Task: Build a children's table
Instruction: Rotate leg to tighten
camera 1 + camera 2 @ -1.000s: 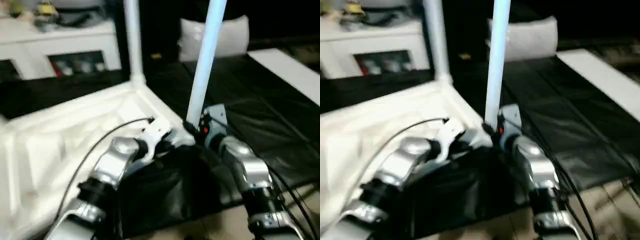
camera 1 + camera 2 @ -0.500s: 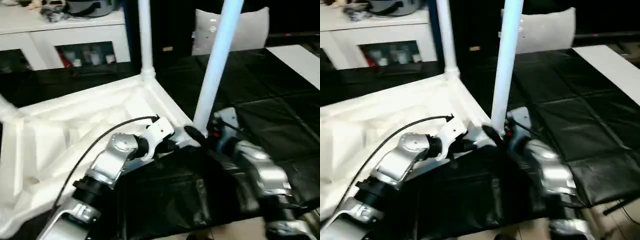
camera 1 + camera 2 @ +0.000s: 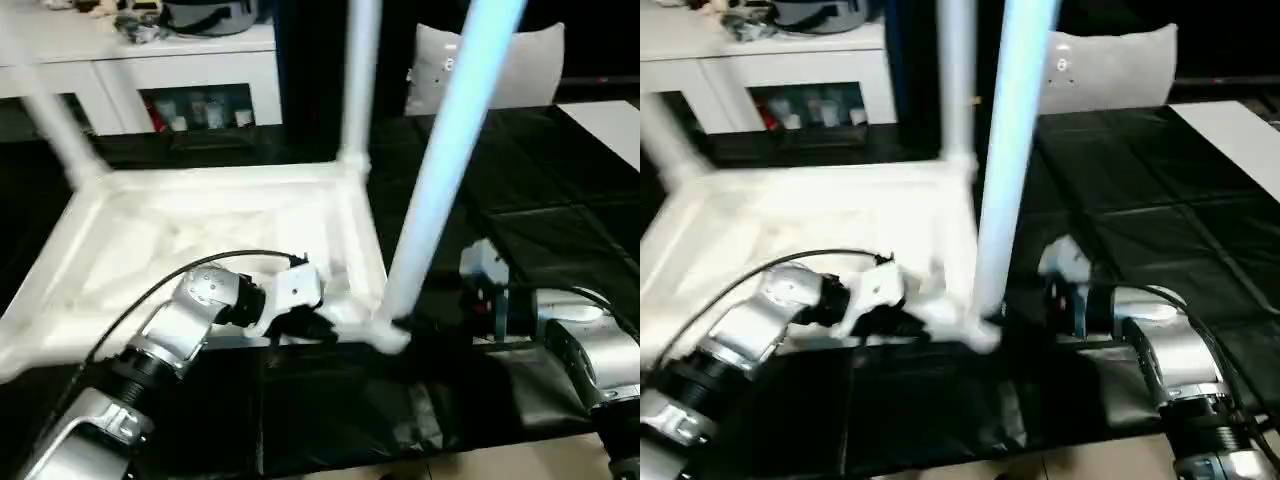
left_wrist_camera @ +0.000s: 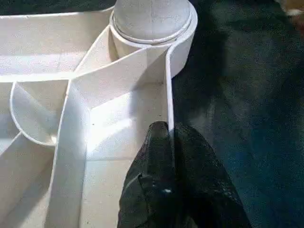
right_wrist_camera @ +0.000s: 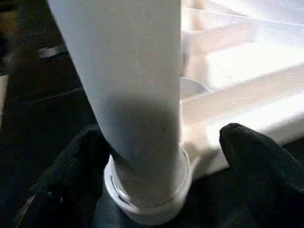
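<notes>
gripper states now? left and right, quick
Left gripper: shut, fingers pinching the tabletop rim wall.
Right gripper: open, fingers either side of the near leg, not gripping it.

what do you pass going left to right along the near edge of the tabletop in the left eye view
left silver forearm → left gripper shut on the tabletop rim → near corner socket with its leg standing up → right gripper, fingers open beside the leg → right silver forearm

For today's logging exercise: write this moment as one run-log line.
left gripper: shut on tabletop rim | right gripper: open around near leg base | legs standing: three
</notes>
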